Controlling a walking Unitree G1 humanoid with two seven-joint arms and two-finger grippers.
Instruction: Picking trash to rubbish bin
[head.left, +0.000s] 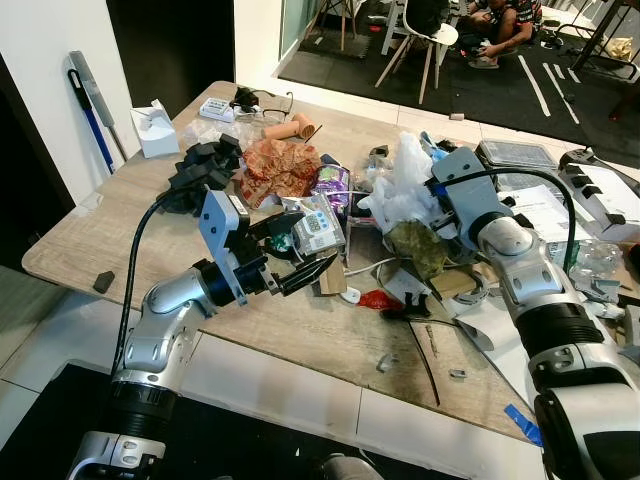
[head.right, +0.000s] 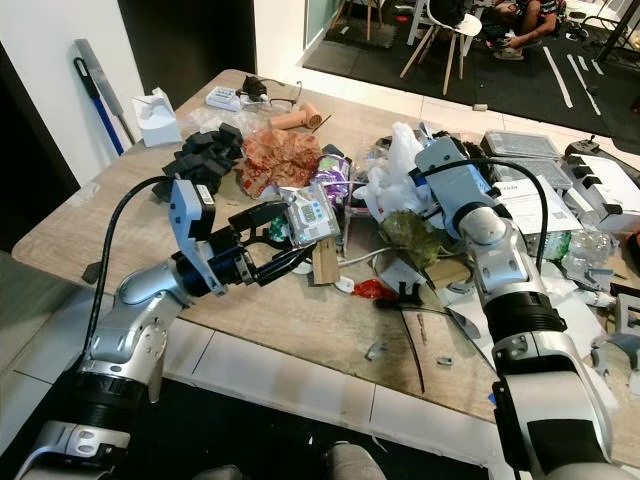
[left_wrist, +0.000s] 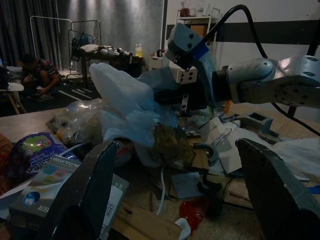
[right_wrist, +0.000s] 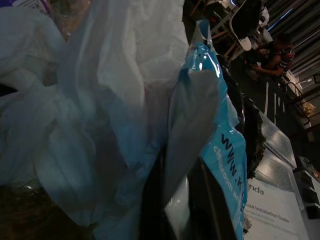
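Left eye view: our left tool (head.left: 305, 272) hangs wide open and empty beside a calculator box (head.left: 318, 230) on the cluttered counter (head.left: 120, 240); farther back, our right tool (right_wrist: 185, 200) pinches a blue wrapper (right_wrist: 220, 145) against a white plastic bag (head.left: 405, 175).

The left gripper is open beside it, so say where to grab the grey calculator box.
Take the calculator box across its short sides, coming in from the robot's side. It lies tilted atop the pile with that end free, just left of the gap between the left gripper's open fingers.

"Quick Installation Guide" on white booklet (right_wrist: 272, 207)
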